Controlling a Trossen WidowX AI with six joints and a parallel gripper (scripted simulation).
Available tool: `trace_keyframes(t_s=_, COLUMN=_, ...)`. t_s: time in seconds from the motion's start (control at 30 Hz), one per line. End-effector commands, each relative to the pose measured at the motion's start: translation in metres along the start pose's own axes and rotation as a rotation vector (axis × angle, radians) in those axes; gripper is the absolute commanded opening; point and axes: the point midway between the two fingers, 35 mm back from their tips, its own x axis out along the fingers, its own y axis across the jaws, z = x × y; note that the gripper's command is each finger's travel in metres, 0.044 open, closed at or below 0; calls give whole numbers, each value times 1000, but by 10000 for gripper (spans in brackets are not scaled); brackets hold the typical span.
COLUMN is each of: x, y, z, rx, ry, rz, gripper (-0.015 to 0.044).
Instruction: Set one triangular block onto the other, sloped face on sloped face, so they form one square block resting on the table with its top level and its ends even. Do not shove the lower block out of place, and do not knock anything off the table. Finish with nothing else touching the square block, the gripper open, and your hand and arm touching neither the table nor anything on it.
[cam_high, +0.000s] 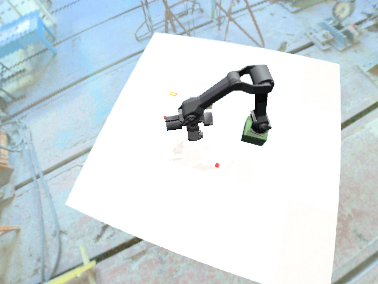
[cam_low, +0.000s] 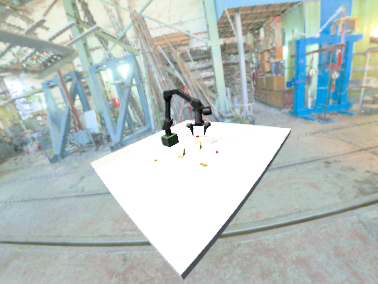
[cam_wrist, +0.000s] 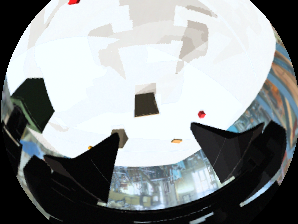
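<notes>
One triangular block (cam_low: 198, 145) (cam_wrist: 146, 105) stands on the table ahead of the gripper in the wrist view, showing a dark face; in the top view the arm hides it. The other triangular block (cam_high: 210, 106) (cam_low: 182, 152) (cam_wrist: 120, 137) stands apart from it, partly hidden by the arm in the top view and beside the left fingertip in the wrist view. Which way their slopes face is too small to tell. My gripper (cam_low: 198, 132) (cam_wrist: 155, 131) is open and empty, with fingers wide apart. It hangs above the table behind the first block in the exterior view.
On the white table (cam_high: 200, 215) (cam_low: 185, 215) lie a red cube (cam_high: 217, 165) (cam_low: 197, 136) (cam_wrist: 73, 1), another red piece (cam_high: 165, 117) (cam_low: 217, 152) (cam_wrist: 201, 114), an orange piece (cam_high: 173, 93) (cam_low: 203, 164) (cam_wrist: 176, 141) and a small yellow piece (cam_low: 155, 160). The arm's green base (cam_high: 254, 137) (cam_low: 170, 140) (cam_wrist: 37, 102) stands to one side.
</notes>
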Motion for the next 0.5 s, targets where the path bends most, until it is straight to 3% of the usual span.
trace_keyframes(t_s=0.0, x=8, y=2, z=2, rx=-7, ry=-6, rz=9, gripper=440)
trace_keyframes(t_s=0.47, x=31, y=1, z=4, rx=-7, ry=-5, rz=9, gripper=440)
